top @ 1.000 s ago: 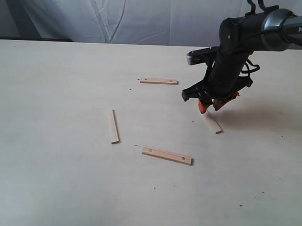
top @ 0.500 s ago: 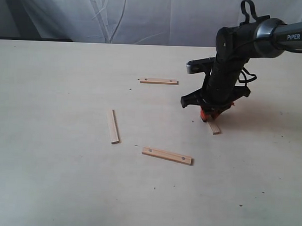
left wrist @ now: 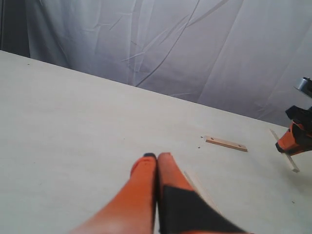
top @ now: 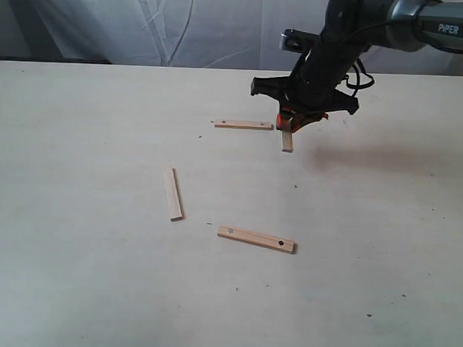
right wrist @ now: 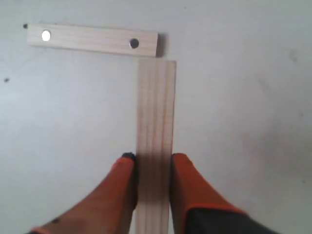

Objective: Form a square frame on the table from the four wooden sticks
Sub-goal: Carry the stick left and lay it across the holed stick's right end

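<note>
Four wooden sticks are on or over the pale table [top: 76,275]. My right gripper [top: 288,122] is shut on a plain stick [top: 287,140], which hangs just off the right end of a holed stick [top: 243,124]. In the right wrist view the orange fingers [right wrist: 124,173] clamp the plain stick [right wrist: 156,112] by its sides, and its far end nearly meets the holed stick [right wrist: 92,40] at a right angle. Another plain stick [top: 173,193] and a second holed stick [top: 256,239] lie apart nearer the front. My left gripper [left wrist: 157,157] is shut and empty, well above the table, outside the exterior view.
A wrinkled white cloth [top: 183,27] hangs behind the table's far edge. The left wrist view shows the far holed stick [left wrist: 225,143] and the right gripper [left wrist: 295,141] beyond it. Tiny dark specks dot the tabletop.
The right gripper has closed on the plain stick at the right, lifted it and carried it back and left to the end of the far holed stick. The other sticks have not moved.
</note>
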Controlling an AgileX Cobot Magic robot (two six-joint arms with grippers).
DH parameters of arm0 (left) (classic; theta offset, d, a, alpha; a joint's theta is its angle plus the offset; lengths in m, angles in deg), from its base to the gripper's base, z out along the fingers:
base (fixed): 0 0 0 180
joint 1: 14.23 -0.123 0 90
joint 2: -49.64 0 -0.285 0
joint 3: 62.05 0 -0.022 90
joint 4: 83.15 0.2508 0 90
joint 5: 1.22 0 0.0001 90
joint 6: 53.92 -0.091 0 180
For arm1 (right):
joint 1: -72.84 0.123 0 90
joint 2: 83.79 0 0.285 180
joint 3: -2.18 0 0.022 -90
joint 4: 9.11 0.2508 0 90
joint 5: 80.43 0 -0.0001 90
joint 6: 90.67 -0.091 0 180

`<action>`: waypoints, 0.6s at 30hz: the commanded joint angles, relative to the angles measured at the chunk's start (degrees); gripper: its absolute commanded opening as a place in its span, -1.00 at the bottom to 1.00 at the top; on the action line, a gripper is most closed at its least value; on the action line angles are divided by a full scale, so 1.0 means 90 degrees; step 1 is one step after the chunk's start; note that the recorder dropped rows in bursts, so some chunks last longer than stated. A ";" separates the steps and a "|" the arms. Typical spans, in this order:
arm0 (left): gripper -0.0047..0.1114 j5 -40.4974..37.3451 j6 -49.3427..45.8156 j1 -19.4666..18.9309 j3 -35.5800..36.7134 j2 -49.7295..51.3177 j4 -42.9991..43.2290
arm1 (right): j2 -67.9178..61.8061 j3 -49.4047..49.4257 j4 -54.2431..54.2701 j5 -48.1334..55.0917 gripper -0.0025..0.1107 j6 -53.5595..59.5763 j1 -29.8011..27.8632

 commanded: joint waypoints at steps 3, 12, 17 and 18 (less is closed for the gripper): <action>-0.92 0.0039 -0.0001 0.0041 0.0015 -0.0029 -0.0038 | -0.0739 -0.1001 -0.0203 0.0252 -0.97 -0.0506 0.0201; -0.92 0.0039 -0.0001 0.0041 0.0015 -0.0029 -0.0038 | -0.1710 -0.2670 -0.0753 0.1245 -0.97 -0.1409 0.0483; -0.92 0.0039 -0.0001 0.0041 0.0015 -0.0029 -0.0038 | -0.1944 -0.2817 -0.0929 0.1238 -0.97 -0.1409 0.0524; -0.92 0.0039 -0.0001 0.0041 0.0015 -0.0029 -0.0038 | -0.1974 -0.2817 -0.1080 0.1277 -0.97 -0.1409 0.0537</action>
